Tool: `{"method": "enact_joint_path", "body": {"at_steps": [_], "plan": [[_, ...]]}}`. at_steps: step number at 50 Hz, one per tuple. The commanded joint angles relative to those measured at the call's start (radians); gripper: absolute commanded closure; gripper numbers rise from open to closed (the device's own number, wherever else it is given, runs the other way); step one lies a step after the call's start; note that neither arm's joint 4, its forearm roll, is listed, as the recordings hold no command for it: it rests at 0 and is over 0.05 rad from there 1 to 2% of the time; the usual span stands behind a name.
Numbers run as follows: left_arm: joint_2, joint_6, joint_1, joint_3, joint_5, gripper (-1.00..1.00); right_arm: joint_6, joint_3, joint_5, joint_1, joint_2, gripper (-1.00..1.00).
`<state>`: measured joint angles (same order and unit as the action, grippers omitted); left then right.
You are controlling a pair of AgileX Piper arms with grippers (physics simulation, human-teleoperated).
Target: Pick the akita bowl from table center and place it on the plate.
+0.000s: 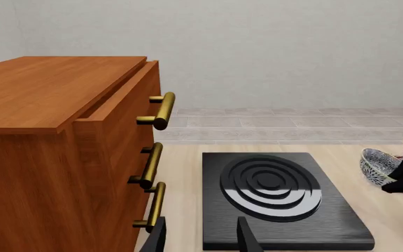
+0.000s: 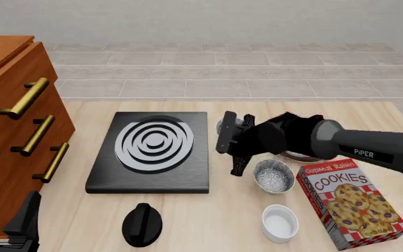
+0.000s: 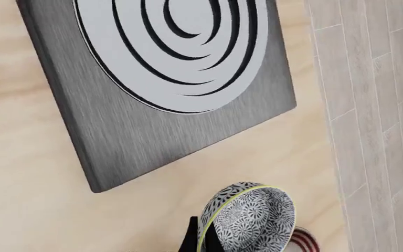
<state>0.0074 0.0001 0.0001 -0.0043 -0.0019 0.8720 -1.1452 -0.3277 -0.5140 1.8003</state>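
Observation:
The akita bowl, grey-white speckled with a pale rim, hangs tilted on its side just right of the stove's far corner. It also shows in the left wrist view and as a grey patch in the front view. My right gripper is shut on its rim. The red-striped plate lies just right of the bowl, mostly hidden under my right arm in the front view. My left gripper stands open and holds nothing, low by the cabinet at the near left.
A second speckled bowl sits on the table under my right arm. Near it are a white cup and a cookies box. The black stove, a black knob and a wooden drawer cabinet fill the left half.

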Motion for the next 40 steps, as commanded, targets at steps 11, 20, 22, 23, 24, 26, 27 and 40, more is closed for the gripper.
{"method": "enact_joint_path", "body": {"at_steps": [11,20,22,23,24,26,27,40], "plan": [[0.0,0.0,0.0,0.0,0.0,-1.0,-0.248,-0.1,-0.093,0.03,-0.068,1.0],[0.0,0.0,0.0,0.0,0.0,-1.0,-0.375,-0.108,-0.114,0.05,-0.082,1.0],[0.0,0.0,0.0,0.0,0.0,-1.0,-0.378,-0.104,-0.109,0.07,-0.084,1.0],[0.0,0.0,0.0,0.0,0.0,-1.0,-0.378,-0.103,-0.109,0.07,-0.084,1.0],[0.0,0.0,0.0,0.0,0.0,-1.0,-0.386,-0.102,-0.104,0.095,-0.081,1.0],[0.0,0.0,0.0,0.0,0.0,-1.0,-0.392,-0.096,-0.107,0.11,-0.084,1.0],[0.0,0.0,0.0,0.0,0.0,-1.0,-0.391,-0.094,-0.104,0.118,-0.085,1.0],[0.0,0.0,0.0,0.0,0.0,-1.0,-0.482,-0.066,-0.088,0.19,-0.11,1.0]]}}
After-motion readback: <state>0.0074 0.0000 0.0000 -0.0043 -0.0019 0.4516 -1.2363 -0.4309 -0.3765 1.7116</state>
